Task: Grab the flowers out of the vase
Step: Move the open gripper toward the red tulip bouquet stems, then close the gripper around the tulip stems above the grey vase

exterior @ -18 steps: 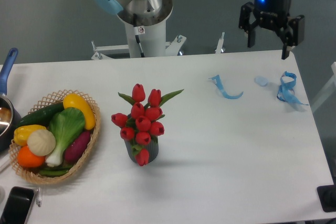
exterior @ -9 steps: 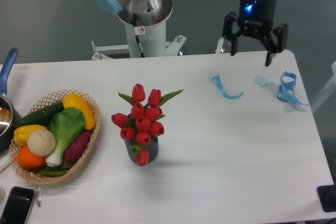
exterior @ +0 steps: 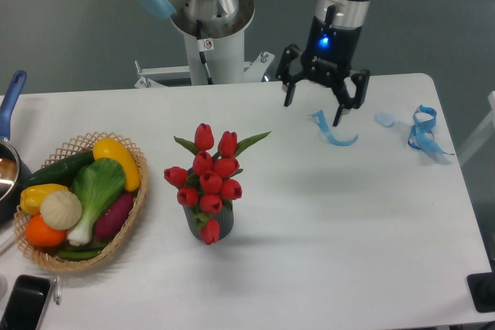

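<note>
- We are judging this to be the approach step: our gripper [exterior: 314,112] is hanging with its jaws spread wide and empty, at the far side of the table [exterior: 348,229].
- The flowers [exterior: 209,175] are standing in the vase [exterior: 220,224], near and left of us.
- Next we need to be moving down behind the flowers, toward the vase's side.

The flowers [exterior: 210,179] are red tulip buds with green leaves; the vase [exterior: 222,222] is dark grey. The desk [exterior: 332,222] is white, carrying blue ribbons [exterior: 332,130].
</note>
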Controlling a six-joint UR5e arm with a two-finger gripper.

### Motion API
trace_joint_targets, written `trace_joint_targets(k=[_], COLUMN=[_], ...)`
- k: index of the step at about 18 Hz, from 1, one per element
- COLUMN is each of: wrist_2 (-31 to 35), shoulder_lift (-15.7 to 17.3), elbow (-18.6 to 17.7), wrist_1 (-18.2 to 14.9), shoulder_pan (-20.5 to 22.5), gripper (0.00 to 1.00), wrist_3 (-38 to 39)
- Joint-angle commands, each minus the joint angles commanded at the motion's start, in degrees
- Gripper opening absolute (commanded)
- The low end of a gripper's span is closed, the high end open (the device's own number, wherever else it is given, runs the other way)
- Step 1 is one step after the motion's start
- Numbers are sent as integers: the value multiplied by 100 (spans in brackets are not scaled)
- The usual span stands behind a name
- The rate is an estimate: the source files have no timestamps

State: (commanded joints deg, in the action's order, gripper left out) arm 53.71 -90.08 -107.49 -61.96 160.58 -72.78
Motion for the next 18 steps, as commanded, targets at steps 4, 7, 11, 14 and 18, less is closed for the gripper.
trace_joint_targets(k=[4, 7, 11, 14, 18], wrist_2=[-27, -228, -361, -641, -1055], shoulder_lift=[-88, -298, -589, -598, -607], elbow=[-193, -360, -422, -474, -615], wrist_1=[218, 851, 1187, 1195, 1213], shoulder_pan=[-290, -606, -923, -958, -958], gripper=[100, 100, 100, 100, 100], wrist_3=[-17, -9, 9, 9, 0])
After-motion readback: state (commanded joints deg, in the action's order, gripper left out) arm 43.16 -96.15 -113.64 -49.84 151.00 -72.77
